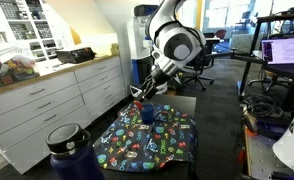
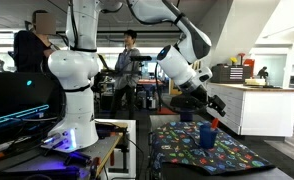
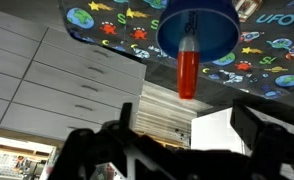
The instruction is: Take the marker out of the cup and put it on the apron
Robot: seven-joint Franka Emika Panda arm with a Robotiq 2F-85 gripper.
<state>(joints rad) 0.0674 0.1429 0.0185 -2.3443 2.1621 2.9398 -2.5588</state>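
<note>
The small dark blue cup (image 3: 199, 28) stands on the apron (image 3: 107, 25), a dark cloth with bright cartoon prints. A red marker (image 3: 187, 72) sticks out of the cup towards the wrist camera. My gripper (image 3: 185, 122) is open and empty, its two dark fingers apart on either side of the marker line, a short way off the marker's end. In both exterior views the gripper (image 1: 140, 94) (image 2: 209, 106) hangs just above the cup (image 1: 147, 115) (image 2: 207, 135) on the apron (image 1: 157, 142) (image 2: 202, 152).
A large dark blue lidded jug (image 1: 73, 151) stands at the near edge of the apron. White drawer cabinets (image 1: 57, 100) run along one side. A desk with screens stands beside the table.
</note>
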